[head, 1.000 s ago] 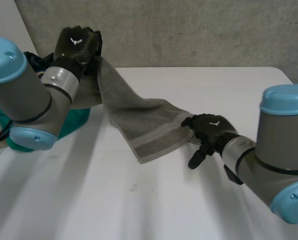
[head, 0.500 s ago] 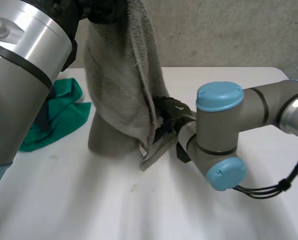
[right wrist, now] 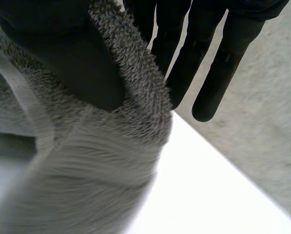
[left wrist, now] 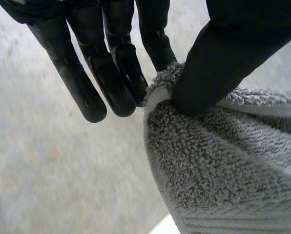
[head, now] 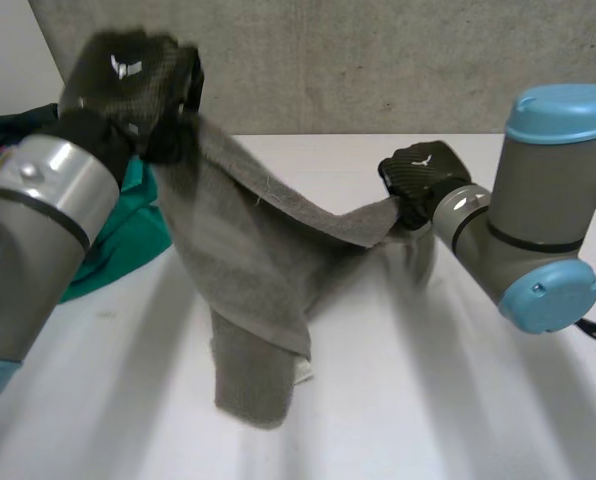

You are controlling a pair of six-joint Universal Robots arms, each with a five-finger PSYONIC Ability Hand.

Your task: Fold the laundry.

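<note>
A grey towel hangs above the white table between my two hands, sagging in the middle with its lower end near the tabletop. My left hand is raised at the far left and pinches one corner of the towel between thumb and straight fingers. My right hand is at the far right of the towel, lower than the left, and pinches another corner of the towel between thumb and fingers.
A green garment lies in a heap at the table's left, behind my left arm. A grey concrete wall runs along the table's far edge.
My right hand has closed on the towel's corner and lifted it up and to the right. The towel, bunched and hanging from the left hand before, is now spread between both hands.
</note>
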